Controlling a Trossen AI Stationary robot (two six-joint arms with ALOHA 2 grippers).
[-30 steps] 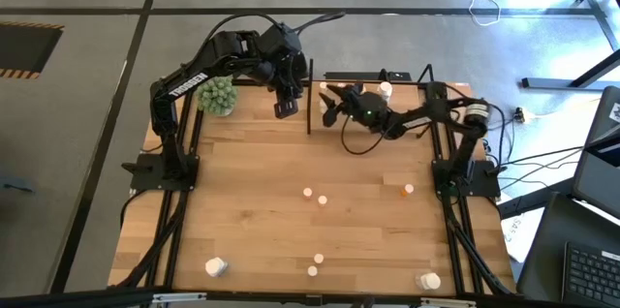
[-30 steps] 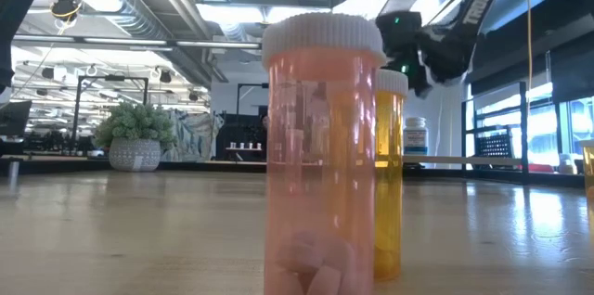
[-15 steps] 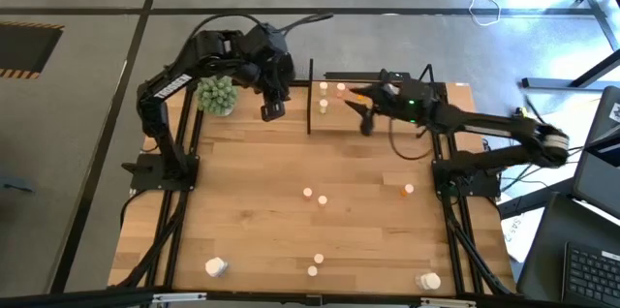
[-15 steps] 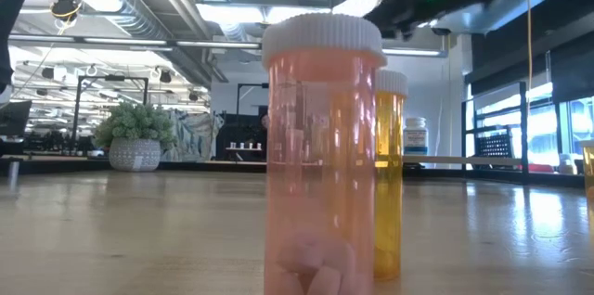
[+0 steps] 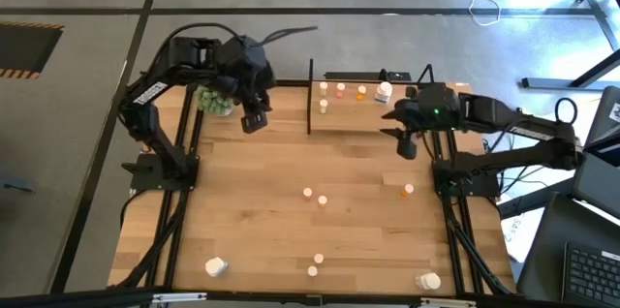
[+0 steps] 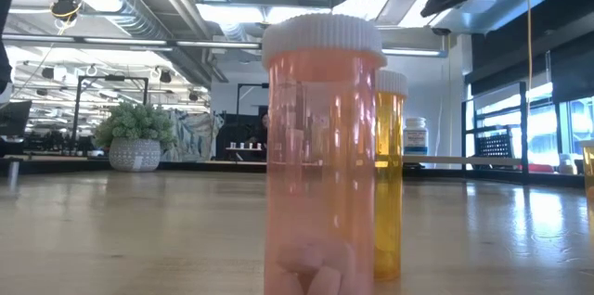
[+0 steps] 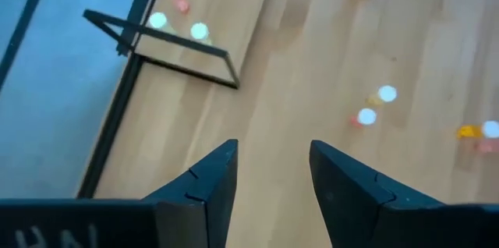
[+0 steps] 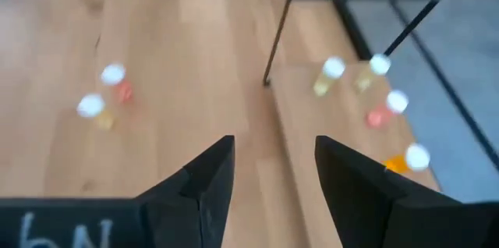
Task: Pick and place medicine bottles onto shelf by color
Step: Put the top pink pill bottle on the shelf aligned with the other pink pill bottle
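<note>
Medicine bottles [image 5: 341, 88] on shelf [image 5: 387, 114], right hand [image 5: 404, 144] just beside, empty

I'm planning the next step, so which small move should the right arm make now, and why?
Probably swing the right gripper down toward the orange bottle just below it. Its fingers stand apart and empty, several bottles already sit on the shelf, and that bottle is the nearest loose one.

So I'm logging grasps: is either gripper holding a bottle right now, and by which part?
Nothing is held. The left gripper and the right gripper both show open fingers with only bare table between them.
</note>
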